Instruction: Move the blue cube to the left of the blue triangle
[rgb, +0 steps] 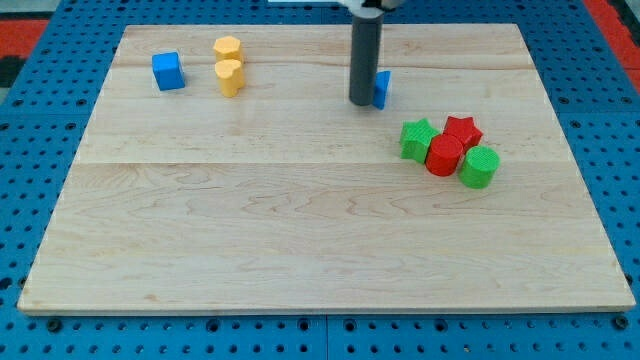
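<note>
The blue cube sits near the board's top left corner. The blue triangle sits at the top, right of centre, partly hidden behind my rod. My tip rests on the board right against the blue triangle's left side. The blue cube is far to the view's left of my tip.
A yellow hexagon block and a yellow block stand just right of the blue cube. A green star, red star, red cylinder and green cylinder cluster at the right. The wooden board lies on a blue pegboard.
</note>
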